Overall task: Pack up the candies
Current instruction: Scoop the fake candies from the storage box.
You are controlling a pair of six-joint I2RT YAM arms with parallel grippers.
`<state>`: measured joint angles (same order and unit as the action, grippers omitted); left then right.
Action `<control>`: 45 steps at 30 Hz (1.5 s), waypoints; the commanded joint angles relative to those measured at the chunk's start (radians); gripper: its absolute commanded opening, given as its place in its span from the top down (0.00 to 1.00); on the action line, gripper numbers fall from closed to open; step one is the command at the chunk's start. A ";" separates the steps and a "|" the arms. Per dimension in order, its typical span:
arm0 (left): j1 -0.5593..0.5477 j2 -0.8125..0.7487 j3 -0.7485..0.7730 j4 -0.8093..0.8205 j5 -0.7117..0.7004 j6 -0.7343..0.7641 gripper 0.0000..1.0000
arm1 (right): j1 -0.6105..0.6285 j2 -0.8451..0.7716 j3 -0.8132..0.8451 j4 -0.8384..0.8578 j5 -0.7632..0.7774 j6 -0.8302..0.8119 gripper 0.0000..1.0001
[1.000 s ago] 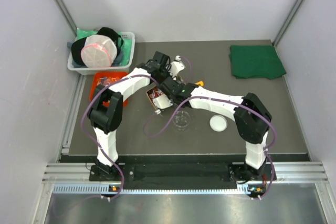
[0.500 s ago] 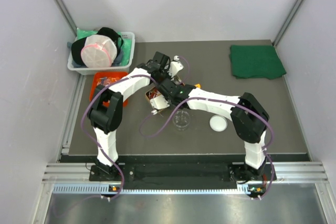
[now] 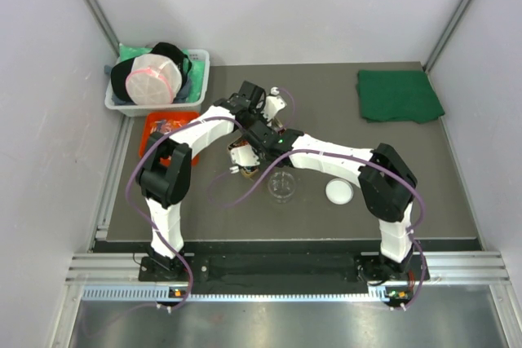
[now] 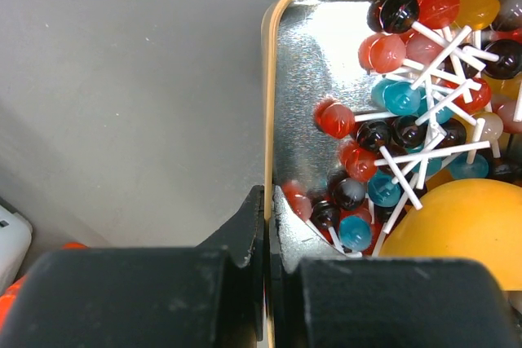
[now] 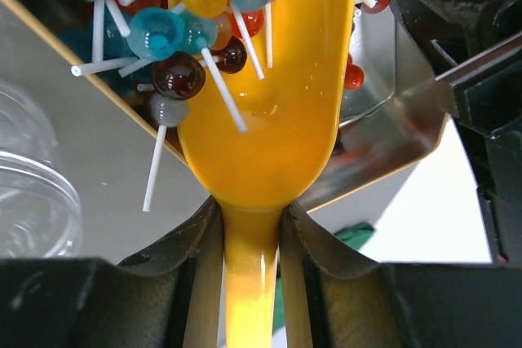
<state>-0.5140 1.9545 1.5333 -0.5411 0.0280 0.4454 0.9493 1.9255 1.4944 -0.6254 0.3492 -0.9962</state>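
Near the middle of the tabletop, grips the wall of a metal tin with the left pincer, clenched on the rim at the bottom of the left wrist frame. Shows the candies heaped in the tin's right part, white sticks crossing. Grasps the handle of an orange scoop with the right pincer, at the bottom centre of the right wrist frame. Carries several candies in the scoop's bowl, over the tin's edge. Has a clear jar and a white lid just below the tin in the top frame.
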 commanded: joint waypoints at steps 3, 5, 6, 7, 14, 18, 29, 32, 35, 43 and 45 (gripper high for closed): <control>-0.011 -0.055 0.021 0.055 -0.019 -0.039 1.00 | 0.011 -0.026 0.020 -0.050 -0.067 0.185 1.00; -0.009 -0.055 0.014 0.055 -0.019 -0.045 1.00 | 0.003 -0.039 0.006 -0.043 -0.081 0.229 1.00; -0.011 -0.057 0.013 0.055 -0.017 -0.048 1.00 | 0.002 -0.048 0.001 -0.037 -0.094 0.241 1.00; -0.009 -0.055 0.011 0.053 -0.020 -0.050 1.00 | 0.000 -0.051 -0.003 -0.033 -0.093 0.263 1.00; -0.009 -0.051 0.007 0.049 -0.048 -0.068 1.00 | -0.020 -0.068 -0.016 -0.020 -0.096 0.338 1.00; -0.008 -0.043 0.004 0.050 -0.056 -0.071 1.00 | -0.033 -0.088 -0.026 -0.026 -0.095 0.350 1.00; -0.001 -0.019 0.005 0.059 -0.071 -0.093 1.00 | -0.075 -0.137 -0.025 -0.063 -0.131 0.364 1.00; -0.003 -0.012 0.005 0.059 -0.071 -0.096 1.00 | -0.080 -0.141 -0.023 -0.071 -0.147 0.372 1.00; -0.003 -0.011 0.005 0.063 -0.083 -0.100 1.00 | -0.083 -0.143 -0.019 -0.080 -0.158 0.378 1.00; -0.001 -0.003 0.005 0.064 -0.085 -0.112 1.00 | -0.101 -0.123 -0.022 -0.065 -0.089 0.384 1.00; -0.001 -0.002 0.004 0.064 -0.088 -0.112 1.00 | -0.109 -0.123 -0.022 -0.066 -0.093 0.381 1.00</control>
<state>-0.5247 1.9572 1.5272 -0.5335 -0.0238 0.3416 0.8745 1.8477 1.4658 -0.6609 0.2211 -0.6430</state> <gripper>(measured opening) 0.023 0.287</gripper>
